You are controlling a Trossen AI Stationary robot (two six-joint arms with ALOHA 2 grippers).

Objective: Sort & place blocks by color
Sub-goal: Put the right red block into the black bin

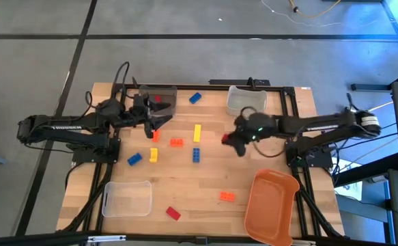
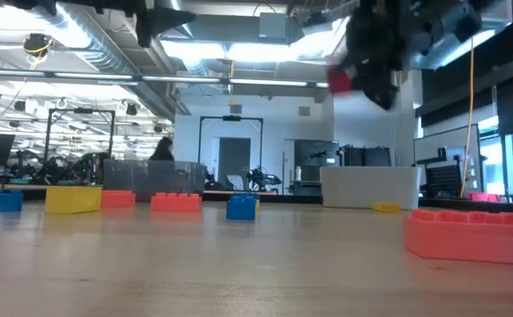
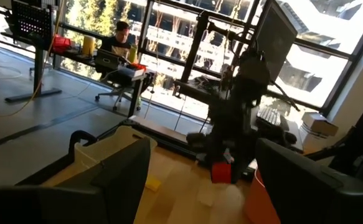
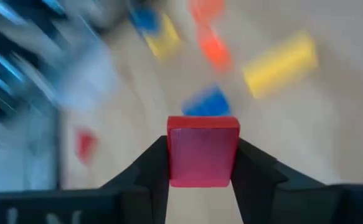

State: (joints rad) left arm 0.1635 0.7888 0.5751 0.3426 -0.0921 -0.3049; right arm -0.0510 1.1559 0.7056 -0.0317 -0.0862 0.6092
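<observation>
Right tool [image 1: 227,139] is gripping a red block [image 4: 203,150] above mid-bench [image 1: 205,179]. Left tool [image 1: 152,127] is hovering, fingers apart, empty. One red block is lying in the dark bin [image 1: 159,100]; most blocks are remaining scattered.

The right arm's dark two-finger pincer [image 4: 201,163] clamps a red studded plastic brick [image 4: 203,150]. On the pale wooden desk [image 1: 205,179] lie yellow [image 1: 197,132], blue [image 1: 196,154] and orange [image 1: 177,142] studded plastic bricks. An orange plastic bin [image 1: 271,205] sits well apart from a clear plastic bin [image 1: 127,199]; a dark translucent bin [image 1: 166,98] holds red.
</observation>
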